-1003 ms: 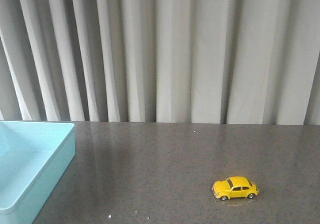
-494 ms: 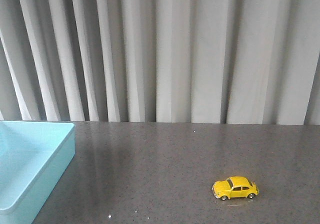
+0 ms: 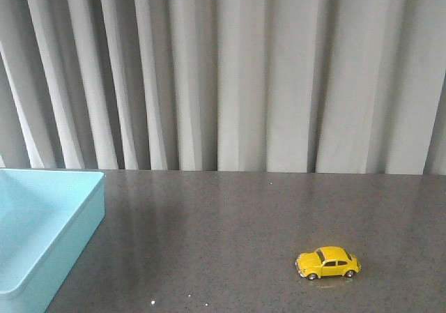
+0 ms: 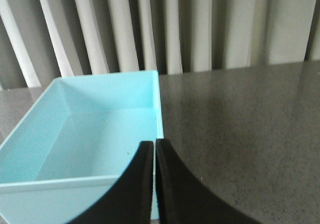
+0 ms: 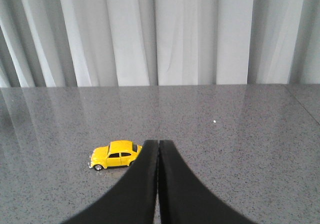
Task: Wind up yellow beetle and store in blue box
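Note:
The yellow beetle (image 3: pixel 327 262) stands on its wheels on the dark table, front right, nose pointing left. It also shows in the right wrist view (image 5: pixel 114 154), just beyond and beside my right gripper (image 5: pixel 158 143), which is shut and empty; its tail is partly hidden behind one finger. The blue box (image 3: pixel 42 219) sits at the table's left edge, empty. In the left wrist view the blue box (image 4: pixel 85 129) lies just ahead of my left gripper (image 4: pixel 154 143), which is shut and empty near the box's corner. Neither gripper shows in the front view.
The dark speckled table (image 3: pixel 230 222) stretches between box and car. A grey pleated curtain (image 3: pixel 230 69) hangs along the table's far edge.

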You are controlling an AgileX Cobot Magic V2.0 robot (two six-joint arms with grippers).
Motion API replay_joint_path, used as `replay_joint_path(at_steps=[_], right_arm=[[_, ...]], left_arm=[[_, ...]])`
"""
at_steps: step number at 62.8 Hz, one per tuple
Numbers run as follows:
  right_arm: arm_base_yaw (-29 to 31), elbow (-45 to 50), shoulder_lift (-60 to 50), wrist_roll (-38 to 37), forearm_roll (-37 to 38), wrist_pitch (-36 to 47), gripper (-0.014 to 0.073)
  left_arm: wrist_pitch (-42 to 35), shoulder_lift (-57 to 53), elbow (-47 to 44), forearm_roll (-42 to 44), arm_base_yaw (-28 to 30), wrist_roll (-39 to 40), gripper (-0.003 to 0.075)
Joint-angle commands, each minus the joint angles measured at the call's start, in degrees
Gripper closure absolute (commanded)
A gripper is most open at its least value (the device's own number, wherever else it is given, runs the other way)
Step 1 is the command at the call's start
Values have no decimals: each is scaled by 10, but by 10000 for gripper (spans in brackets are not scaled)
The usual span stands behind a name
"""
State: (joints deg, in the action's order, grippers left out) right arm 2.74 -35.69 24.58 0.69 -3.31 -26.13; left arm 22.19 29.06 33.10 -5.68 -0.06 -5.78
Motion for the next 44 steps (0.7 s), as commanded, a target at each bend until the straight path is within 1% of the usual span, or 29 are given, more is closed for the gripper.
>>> replay_joint_path(at_steps=[1, 8, 16, 20, 36, 40, 44], right_arm=[[3, -54, 66, 6, 12, 17, 598], [3, -82, 133, 6, 20, -8, 598], [3, -83, 193, 6, 22, -9, 598], [3, -83, 215, 6, 22, -9, 598], [3, -81, 261, 3, 11, -47, 593], [3, -81, 261, 10, 13, -56, 570], [3, -81, 261, 26, 13, -64, 525]], left_arm=[[-10, 58, 40, -22, -7, 2, 725], [-16, 98, 51, -37, -32, 3, 725], [-26, 130, 52, -37, -75, 3, 725], [-27, 139, 52, -37, -85, 3, 725], [-27, 158, 52, -37, -86, 3, 721], [-31, 160, 52, -37, -86, 7, 705], [-38, 161, 52, -36, -86, 7, 665]])
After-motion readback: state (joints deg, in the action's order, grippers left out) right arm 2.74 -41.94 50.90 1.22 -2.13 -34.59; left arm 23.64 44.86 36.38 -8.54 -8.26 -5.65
